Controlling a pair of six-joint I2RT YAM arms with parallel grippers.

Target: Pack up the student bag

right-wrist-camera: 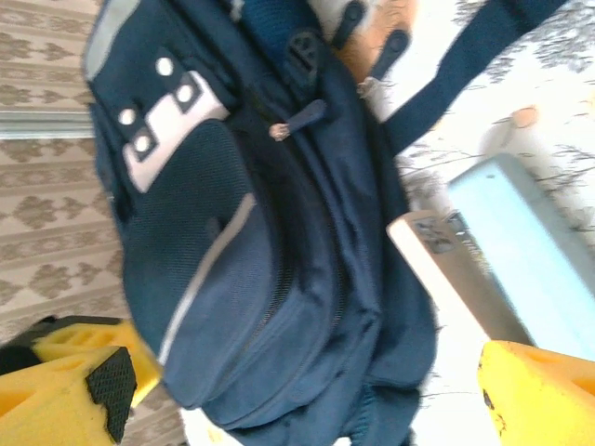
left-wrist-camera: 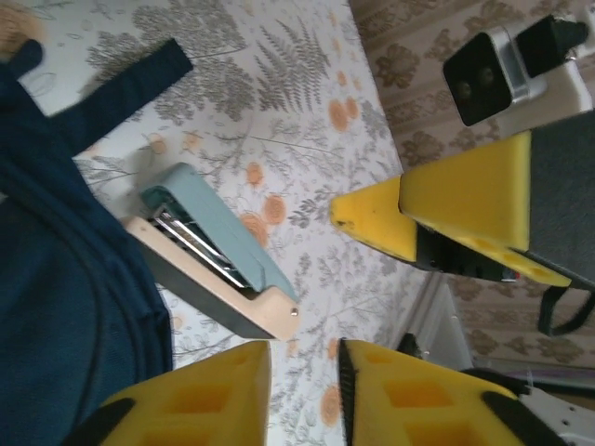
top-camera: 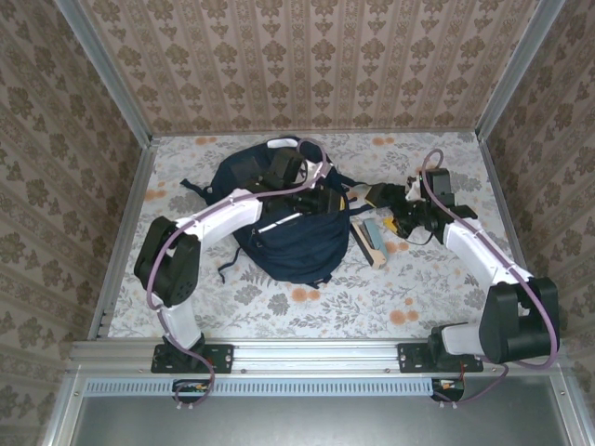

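Note:
The student bag (top-camera: 279, 223), navy with white stripes, lies in the middle of the table. My left arm reaches across it, and my left gripper (top-camera: 342, 200) hangs just past its right side. In the left wrist view its yellow fingers (left-wrist-camera: 186, 400) stand a narrow gap apart, with only tablecloth between them. A teal-and-beige stapler (left-wrist-camera: 214, 251) lies right beside the bag (left-wrist-camera: 65, 307). My right gripper (top-camera: 383, 198) faces the left one, open wide, with its fingers (right-wrist-camera: 65, 381) at the frame's lower corners. The bag's front pocket (right-wrist-camera: 232, 251) and the stapler (right-wrist-camera: 502, 251) lie beyond them.
A floral cloth (top-camera: 372, 297) covers the table. Patterned walls and metal posts (top-camera: 121, 214) close in the left, back and right. An aluminium rail (top-camera: 316, 355) carries both arm bases at the near edge. A dark strap (left-wrist-camera: 121, 88) trails from the bag.

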